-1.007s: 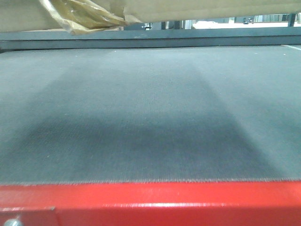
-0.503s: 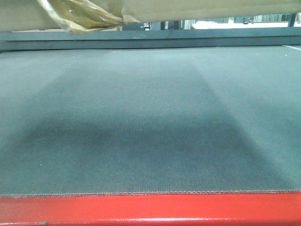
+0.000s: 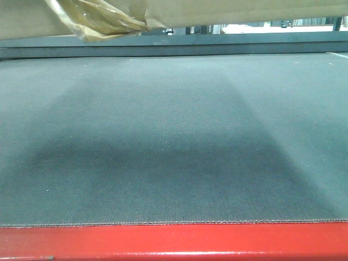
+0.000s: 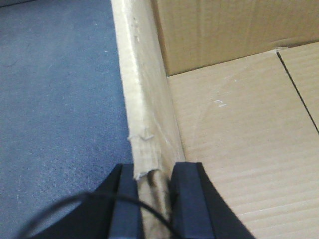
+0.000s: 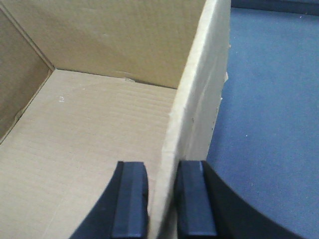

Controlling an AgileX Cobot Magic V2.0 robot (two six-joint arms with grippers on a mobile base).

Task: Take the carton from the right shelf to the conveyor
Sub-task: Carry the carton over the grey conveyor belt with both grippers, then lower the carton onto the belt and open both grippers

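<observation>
Carton (image 3: 244, 10), open-topped, suspended over the conveyor (image 3: 174, 136) belt, with torn tape (image 3: 98, 22) dangling from its underside. Left gripper (image 4: 155, 177) clenched on one wall's rim; right gripper (image 5: 162, 174) clenched on the opposite wall.

My left jaws are two matte black pads (image 4: 127, 209), flat and square on their inner faces, with outer sides that flare wide toward the near edge. A thin black cable (image 4: 82, 195) arcs across their near left side. My right jaws match: two smooth, faintly glossy black fingers (image 5: 130, 199), the right one broadening into a curved black shoulder.
</observation>
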